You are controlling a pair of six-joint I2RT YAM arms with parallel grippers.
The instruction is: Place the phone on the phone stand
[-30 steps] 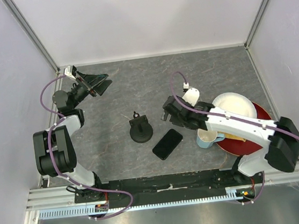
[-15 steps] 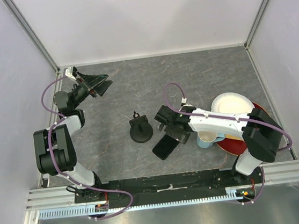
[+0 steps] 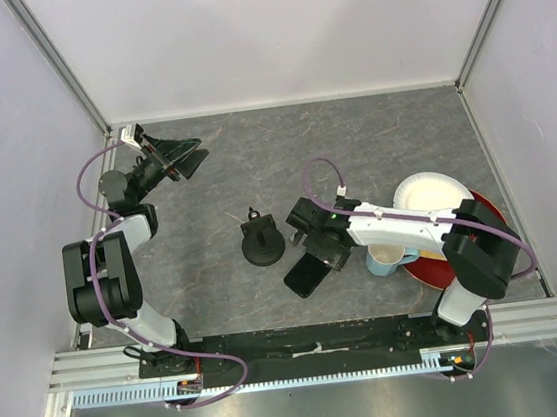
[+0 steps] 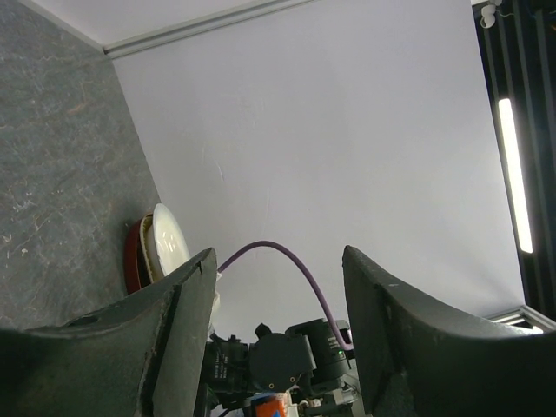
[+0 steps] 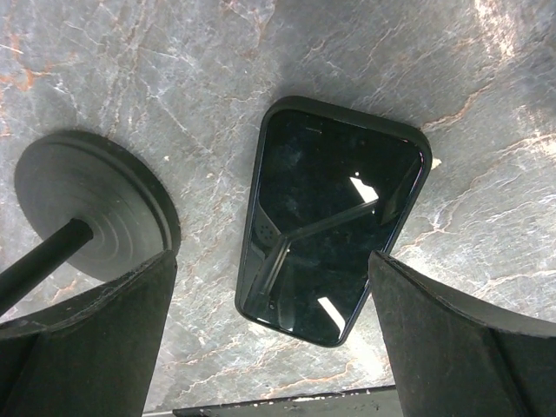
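Your right claw [image 5: 274,346] is spread wide over the phone [image 5: 334,217], flat on the table [image 5: 156,61] right beside the phone stand [image 5: 95,208].

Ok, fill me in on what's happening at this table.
The right gripper hangs open just above the phone, a finger on either side of it, not gripping. The phone lies flat on the table, next to the round base of the phone stand, so it is not yet on the stand. The left gripper is open and empty, raised off at the far left, away from both.
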